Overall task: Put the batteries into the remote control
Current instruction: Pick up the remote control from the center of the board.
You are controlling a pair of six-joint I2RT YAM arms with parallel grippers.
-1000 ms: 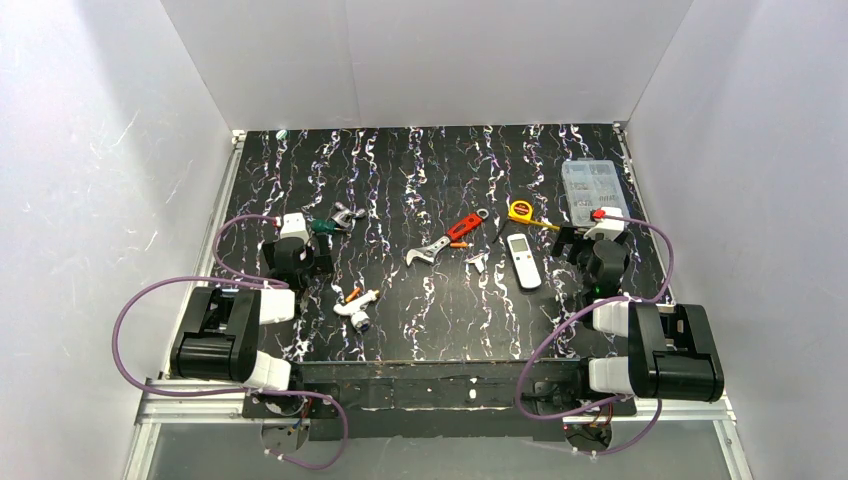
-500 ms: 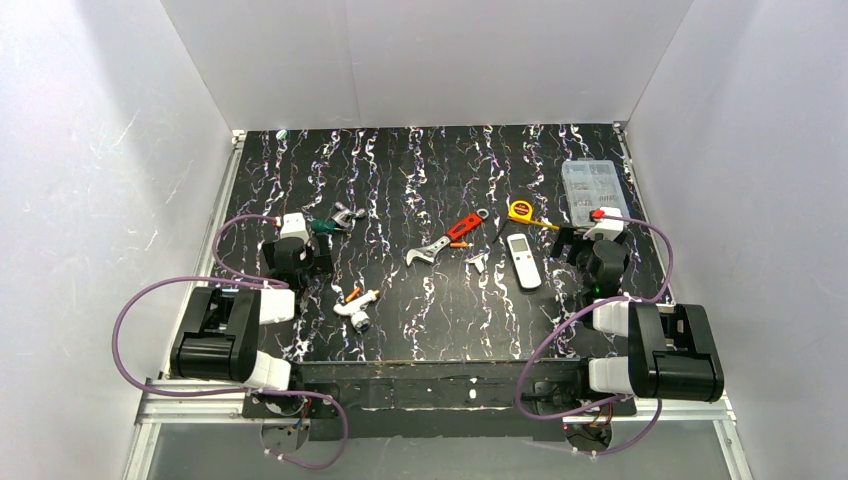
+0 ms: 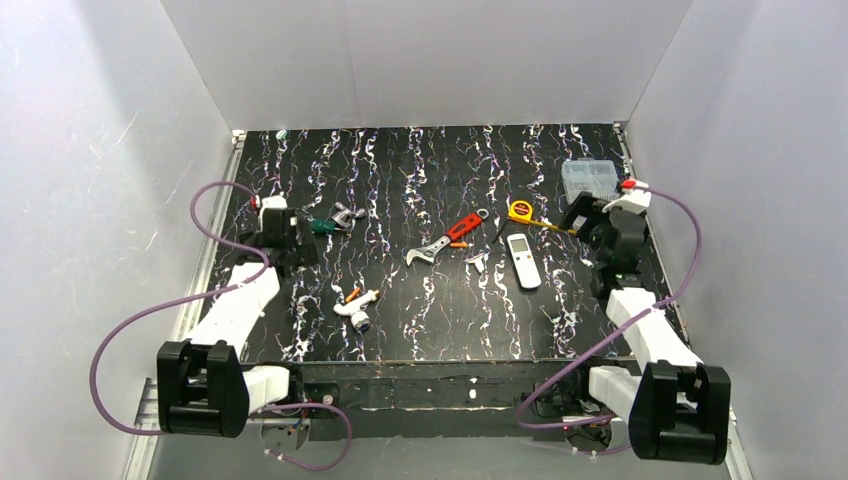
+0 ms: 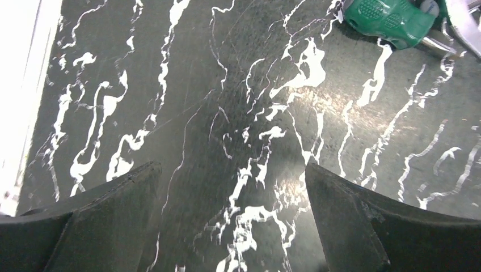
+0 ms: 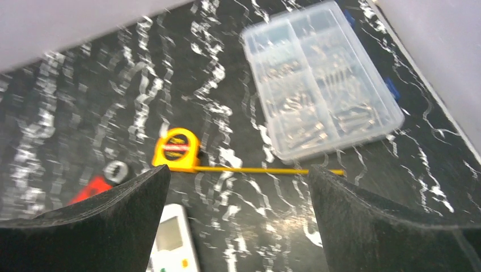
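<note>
White walls box in a black table veined with white, and you have both claws low over it with nothing in either. Your right gripper is spread wide and empty; from its wrist camera the remote control lies face up just inside its left finger, only the display end showing at the bottom edge. From overhead the remote control sits just to that claw's left and slightly back toward the bases, apart from the fingers. Ahead of the same claw lie a yellow tape measure with its blade drawn out toward the right finger, and beyond that a clear parts box. The batteries show as small orange bits farther to that claw's left – past the remote, beside a red-handled wrench and a small white cover piece – and another orange bit lies by a white tube tool, which is to the right of your left gripper and nearer the bases. The left claw is likewise spread and empty, bare tabletop between its fingers, with a green-handled tool ahead and to its right, well clear.
</note>
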